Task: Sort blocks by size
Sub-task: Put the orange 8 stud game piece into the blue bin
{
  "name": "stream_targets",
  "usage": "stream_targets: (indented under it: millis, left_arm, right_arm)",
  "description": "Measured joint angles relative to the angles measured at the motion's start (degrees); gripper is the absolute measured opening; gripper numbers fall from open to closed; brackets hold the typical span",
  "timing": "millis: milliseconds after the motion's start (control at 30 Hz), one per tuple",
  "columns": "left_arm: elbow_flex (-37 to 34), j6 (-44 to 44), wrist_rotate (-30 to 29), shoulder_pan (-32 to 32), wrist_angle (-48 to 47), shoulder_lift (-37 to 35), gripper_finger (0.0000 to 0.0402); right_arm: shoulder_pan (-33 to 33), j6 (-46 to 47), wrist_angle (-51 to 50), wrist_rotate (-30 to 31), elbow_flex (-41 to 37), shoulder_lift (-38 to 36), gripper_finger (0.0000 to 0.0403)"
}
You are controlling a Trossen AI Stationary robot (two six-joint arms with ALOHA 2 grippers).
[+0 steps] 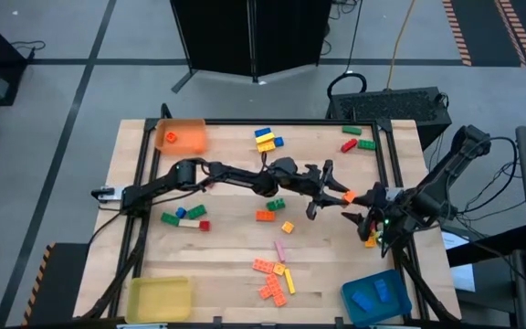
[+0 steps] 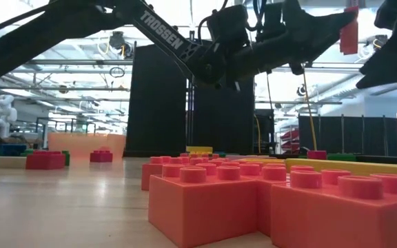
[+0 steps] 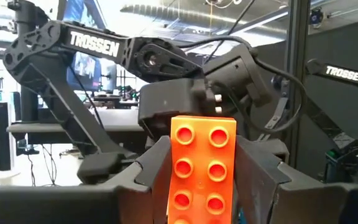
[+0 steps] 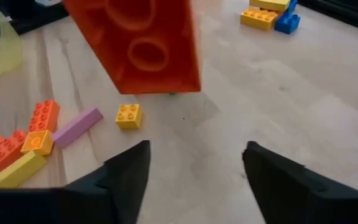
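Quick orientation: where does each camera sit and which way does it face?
High: above table, facing straight down; left arm and right arm show.
Low: table height, level across blocks; arms overhead.
Left wrist: left pincer shut on orange block, facing right arm.
Right wrist: open right pincer, facing down at table.
Shared: both wrist views show that orange block.
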Motion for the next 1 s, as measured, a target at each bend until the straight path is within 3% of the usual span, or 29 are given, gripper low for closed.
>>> stream_targets:
  millis: [267, 433, 667, 800, 1000]
  left_arm:
    - [0.00, -0.07, -1.21, -0.15, -1.03, 0.00, 0.0139]
    - [0.00, -0.04, -2.32, -0.16, -1.09, 0.00, 0.0139]
    - [0.00, -0.05, -2.46, -0.15, -1.18, 0.00, 0.0139]
    - [0.00, -0.03, -2.45, -0.20, -1.29, 0.00, 0.0139]
    - [0.00, -0.03, -2.74, -0.17, -1.31, 0.00, 0.0139]
  right_arm:
    - [-0.02, -5.80, 0.82, 5.10, -0.02, -3.69, 0.0333]
    - [-0.02, -13.08, 5.13, 8.50, 0.00, -4.26, 0.0343]
    - [-0.06, -14.25, 6.89, 11.70, 0.00, -4.28, 0.0340]
    - [-0.04, -16.99, 10.41, 10.28, 0.00, -4.28, 0.0312]
    - [-0.04, -17.44, 11.87, 9.97, 0.00, -4.28, 0.0207]
